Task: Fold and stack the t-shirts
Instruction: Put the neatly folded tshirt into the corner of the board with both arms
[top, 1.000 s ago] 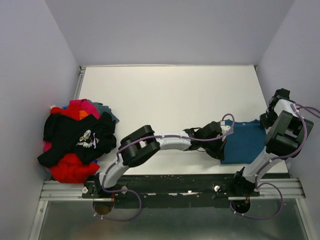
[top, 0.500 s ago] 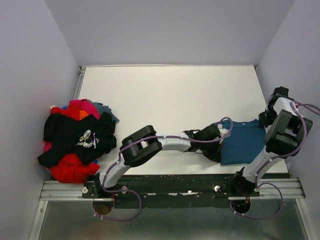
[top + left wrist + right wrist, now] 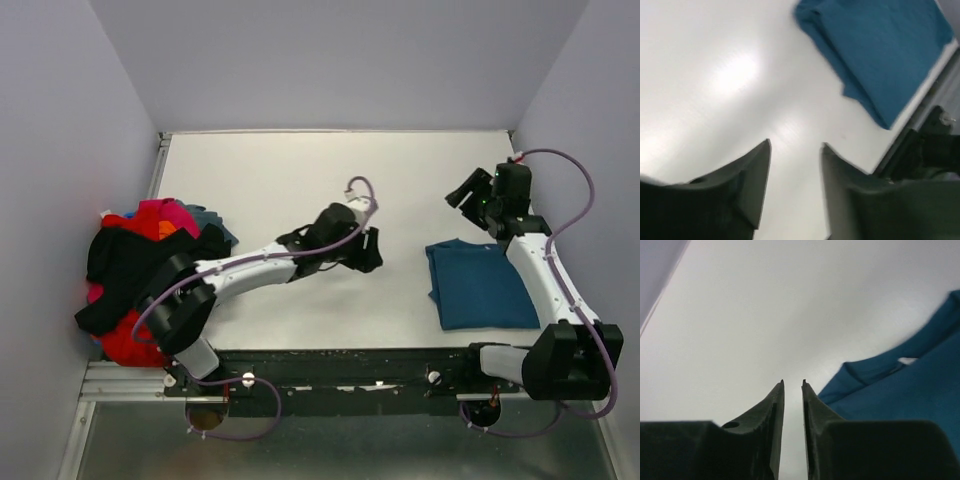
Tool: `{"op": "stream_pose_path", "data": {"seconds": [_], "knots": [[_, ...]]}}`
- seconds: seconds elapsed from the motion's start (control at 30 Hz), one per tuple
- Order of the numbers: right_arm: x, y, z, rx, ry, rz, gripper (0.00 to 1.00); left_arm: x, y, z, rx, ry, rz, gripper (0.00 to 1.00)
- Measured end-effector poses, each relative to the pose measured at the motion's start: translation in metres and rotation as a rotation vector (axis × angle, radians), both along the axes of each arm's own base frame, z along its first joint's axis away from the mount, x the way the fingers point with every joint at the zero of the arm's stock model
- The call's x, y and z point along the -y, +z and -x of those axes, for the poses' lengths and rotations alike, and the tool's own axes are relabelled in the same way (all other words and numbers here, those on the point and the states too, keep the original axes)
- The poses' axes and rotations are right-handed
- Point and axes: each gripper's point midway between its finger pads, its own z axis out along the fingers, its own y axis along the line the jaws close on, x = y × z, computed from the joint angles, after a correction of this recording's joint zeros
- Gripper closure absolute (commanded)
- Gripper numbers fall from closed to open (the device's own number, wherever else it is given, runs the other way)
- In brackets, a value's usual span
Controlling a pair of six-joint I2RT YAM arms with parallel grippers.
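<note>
A teal-blue t-shirt lies folded flat on the white table at the near right, with nothing touching it. My left gripper hovers over the middle of the table, left of that shirt, open and empty; in its wrist view its jaws stand apart over bare table, with the teal shirt beyond them. My right gripper is beyond the shirt's far edge, well open and holding nothing, the teal shirt to its right. The other t-shirts sit heaped at the left edge: a black one with white print over a red one and a magenta one.
The heap of shirts overhangs the table's left edge next to the left wall. A metal rail with both arm bases runs along the near edge. Grey walls close in the table's back and sides.
Both grippers have opened and let go of the teal shirt. The left arm drew back left towards the table's middle, and the right arm swung to the far side. The shirt now lies folded.
</note>
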Motion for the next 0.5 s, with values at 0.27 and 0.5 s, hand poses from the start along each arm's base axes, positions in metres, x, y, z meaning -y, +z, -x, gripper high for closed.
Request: {"op": "stream_pose_path", "data": {"seconds": [0.27,0.5], "knots": [[-0.098,0.008,0.042,0.164,0.393,0.071,0.23,-0.111,0.018,-0.021,0.192,0.319,0.016,0.01],[-0.116,-0.013,0.074,0.307,0.494,0.058,0.25,-0.153,0.015,-0.022,0.321,0.452,0.035,0.01]]}}
